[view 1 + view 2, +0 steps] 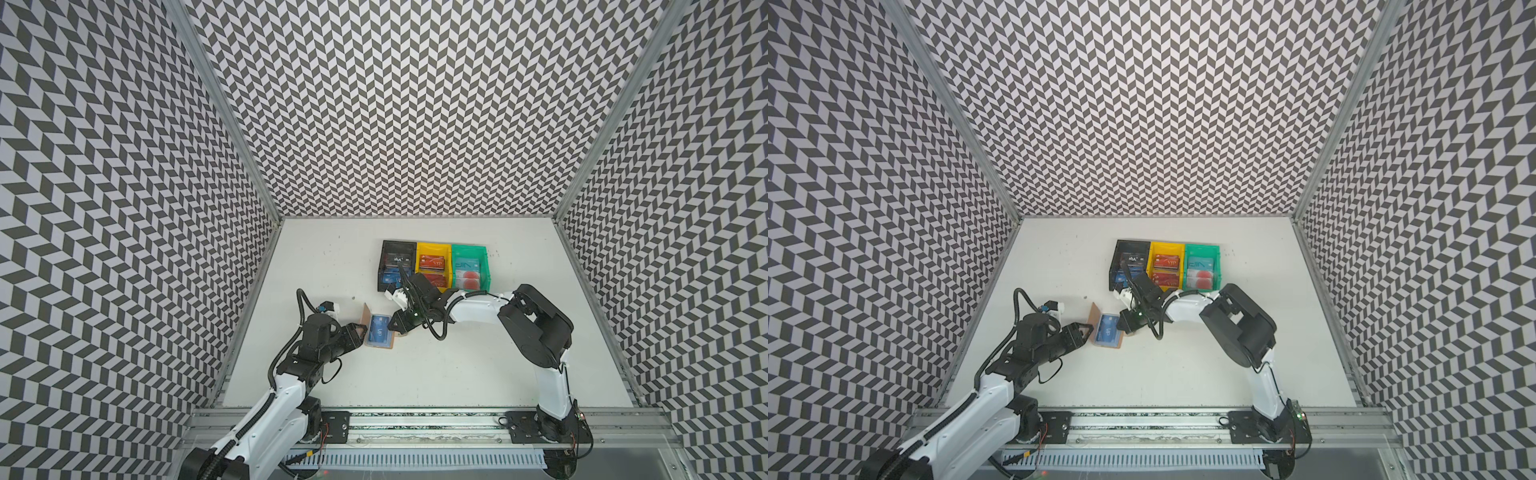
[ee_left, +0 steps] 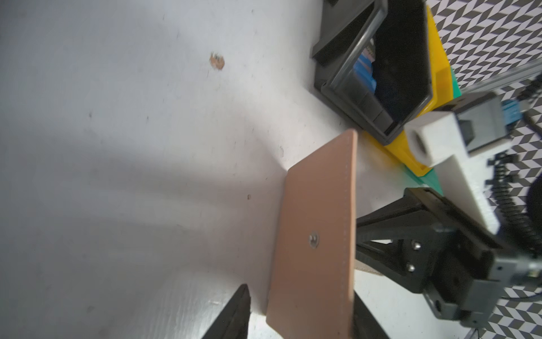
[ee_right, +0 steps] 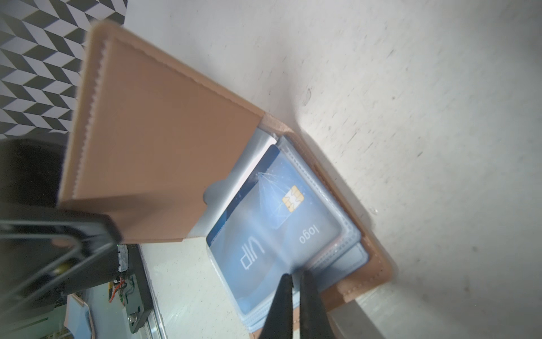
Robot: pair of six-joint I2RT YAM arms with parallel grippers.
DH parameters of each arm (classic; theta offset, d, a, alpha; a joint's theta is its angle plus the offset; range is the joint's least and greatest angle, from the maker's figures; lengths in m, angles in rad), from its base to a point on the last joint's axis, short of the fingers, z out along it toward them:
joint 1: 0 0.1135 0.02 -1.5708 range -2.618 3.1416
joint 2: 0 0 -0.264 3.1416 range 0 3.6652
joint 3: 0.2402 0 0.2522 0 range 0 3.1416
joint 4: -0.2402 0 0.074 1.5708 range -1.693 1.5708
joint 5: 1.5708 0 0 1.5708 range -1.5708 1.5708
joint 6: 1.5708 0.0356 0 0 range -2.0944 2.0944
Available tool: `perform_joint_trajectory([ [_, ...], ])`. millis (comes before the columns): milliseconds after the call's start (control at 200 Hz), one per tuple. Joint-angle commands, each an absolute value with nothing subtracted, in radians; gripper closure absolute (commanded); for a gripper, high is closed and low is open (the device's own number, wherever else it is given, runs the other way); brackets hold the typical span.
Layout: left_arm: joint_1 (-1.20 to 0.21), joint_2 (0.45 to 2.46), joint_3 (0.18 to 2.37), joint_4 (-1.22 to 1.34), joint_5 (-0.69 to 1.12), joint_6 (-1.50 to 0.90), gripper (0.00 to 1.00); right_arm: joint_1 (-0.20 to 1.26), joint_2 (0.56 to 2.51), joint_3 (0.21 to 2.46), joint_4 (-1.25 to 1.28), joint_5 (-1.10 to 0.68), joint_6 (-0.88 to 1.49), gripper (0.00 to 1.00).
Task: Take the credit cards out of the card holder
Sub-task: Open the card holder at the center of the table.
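The tan card holder (image 1: 366, 316) lies open on the white table left of centre, one cover standing up. A blue "VIP" credit card (image 1: 379, 330) sits in its top clear sleeve. In the right wrist view the card (image 3: 272, 211) shows under the plastic, and my right gripper (image 3: 296, 274) is shut on that sleeve's edge. My left gripper (image 1: 356, 331) is open around the raised cover (image 2: 316, 220); its fingers stand on either side, apart from it. Both top views show the right gripper (image 1: 1126, 328) at the holder's right edge.
Three bins stand side by side behind the holder: black (image 1: 384, 266), yellow (image 1: 434, 248) and green (image 1: 467, 249), each with cards inside. The right arm's wrist hangs just in front of them. Patterned walls close in three sides of the table.
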State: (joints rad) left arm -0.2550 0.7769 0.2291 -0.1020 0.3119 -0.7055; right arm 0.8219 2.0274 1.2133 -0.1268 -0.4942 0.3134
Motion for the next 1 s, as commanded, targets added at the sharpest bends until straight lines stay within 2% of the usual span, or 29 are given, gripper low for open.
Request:
perform_joint_trajectory([
  [0,-0.259,0.756,0.292,-0.154,0.290,-0.705,0.50,0.825,2.035,1.201,-0.141,-0.449,0.301,0.90],
  [210,-0.259,0.760,0.387,-0.213,0.276,-0.673,0.51,0.825,2.033,1.213,-0.152,-0.449,0.290,0.90],
  [446,-0.260,0.821,0.368,-0.167,0.302,-0.673,0.58,0.831,2.028,1.257,-0.183,-0.443,0.281,0.91],
  [586,-0.261,0.816,0.377,-0.185,0.289,-0.665,0.58,0.839,2.032,1.301,-0.209,-0.443,0.271,0.91],
  [751,-0.259,0.791,0.399,-0.219,0.268,-0.650,0.70,0.860,2.050,1.374,-0.243,-0.441,0.264,0.91],
  [996,-0.256,0.796,0.411,-0.229,0.268,-0.644,0.70,0.883,2.092,1.451,-0.249,-0.491,0.255,0.90],
])
